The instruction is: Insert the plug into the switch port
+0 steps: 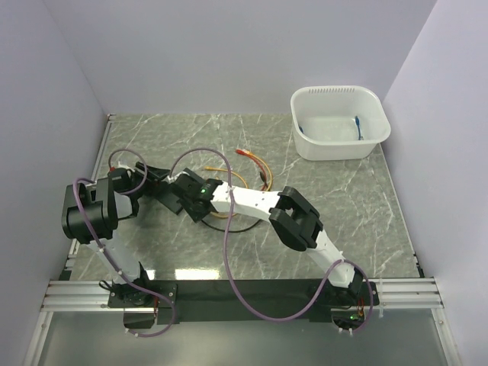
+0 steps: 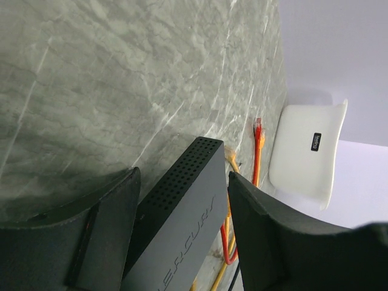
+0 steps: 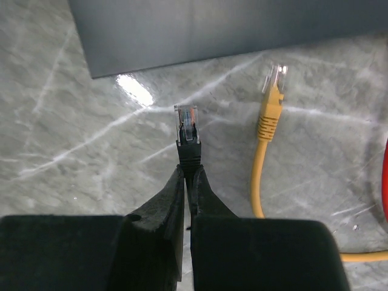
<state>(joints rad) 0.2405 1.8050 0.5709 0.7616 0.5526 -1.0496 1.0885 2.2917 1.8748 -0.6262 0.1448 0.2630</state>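
- Straddling the switch (image 2: 182, 224), the left gripper (image 2: 185, 176) has its fingers apart; one finger (image 2: 103, 236) lies against the switch's perforated side, while a gap showing cables separates the other from the switch, so it is not clamped
- the switch is a flat matte-black box lettered "MERCURY", lying on the marble-patterned table (image 1: 343, 206); its ports cannot be made out in any view
- the right gripper (image 3: 187, 173) has its fingers pressed together on the black boot of the plug (image 3: 187, 127); the plug sticks out past the fingertips with its clear tip aimed at the switch's near edge
- the plug is near the switch but apart from it, with bare table between them; it is not inserted
- a yellow cable (image 3: 267, 121) lies on the table just beside the plug, its clear end also turned toward the switch and short of it
- a red cable (image 2: 257, 160) runs over the table beyond the switch, alongside the yellow one
- a white tub (image 1: 335, 149) stands well apart from the switch, at the table's far corner beyond the cables
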